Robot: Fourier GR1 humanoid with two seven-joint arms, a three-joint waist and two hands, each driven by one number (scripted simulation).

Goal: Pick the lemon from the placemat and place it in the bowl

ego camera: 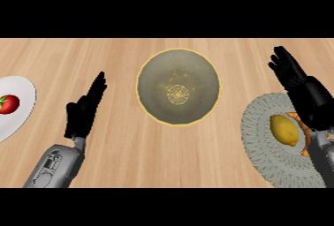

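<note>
A yellow lemon (285, 129) lies on the round grey woven placemat (264, 145) at the right. The olive bowl (178, 86) with a yellow rim stands in the middle of the counter, with nothing in it. My right hand (301, 88) hovers over the placemat's far right side, just right of and beyond the lemon, fingers straight and pointing away; it holds nothing. My left hand (83, 110) rests open at the left, fingers up, between the bowl and the white plate.
A white plate (16, 119) at the left edge carries a red tomato (8, 104). Bare wooden counter lies around the bowl. An orange patch shows on the placemat beside my right wrist.
</note>
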